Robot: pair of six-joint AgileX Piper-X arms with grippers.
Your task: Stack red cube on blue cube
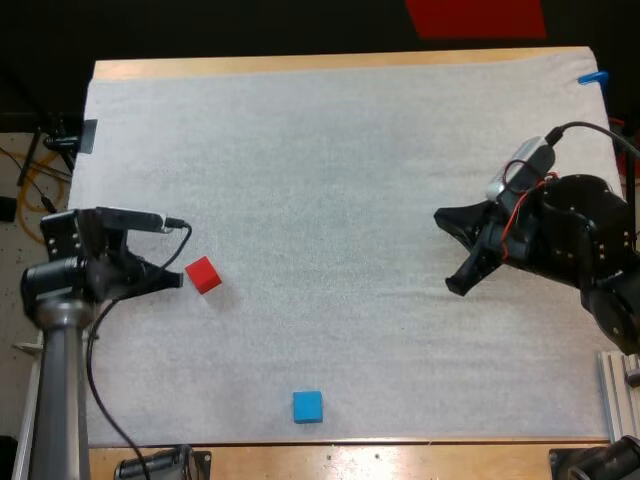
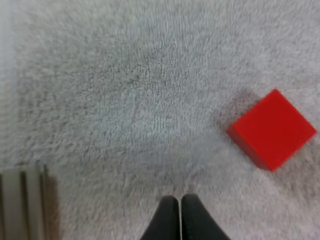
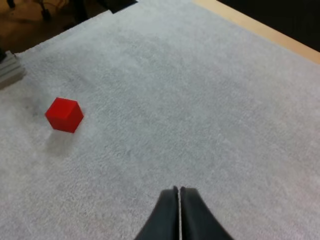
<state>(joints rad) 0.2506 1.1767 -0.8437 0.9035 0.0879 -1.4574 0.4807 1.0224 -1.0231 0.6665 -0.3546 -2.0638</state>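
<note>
The red cube (image 1: 203, 274) lies on the white mat (image 1: 340, 170) at the left. My left gripper (image 1: 178, 280) is shut on nothing, just left of the cube and apart from it. In the left wrist view the shut fingertips (image 2: 178, 205) point at bare mat, with the red cube (image 2: 272, 129) off to one side. The blue cube (image 1: 307, 406) sits alone near the mat's front edge. My right gripper (image 1: 455, 284) hovers at the right of the mat, shut and empty. The right wrist view has its gripper (image 3: 178, 197) over bare mat and the red cube (image 3: 64, 114) far off.
A grey metal rail (image 2: 25, 200) lies beside the mat's left edge near my left gripper. The wooden table border (image 1: 330, 62) runs along the far side.
</note>
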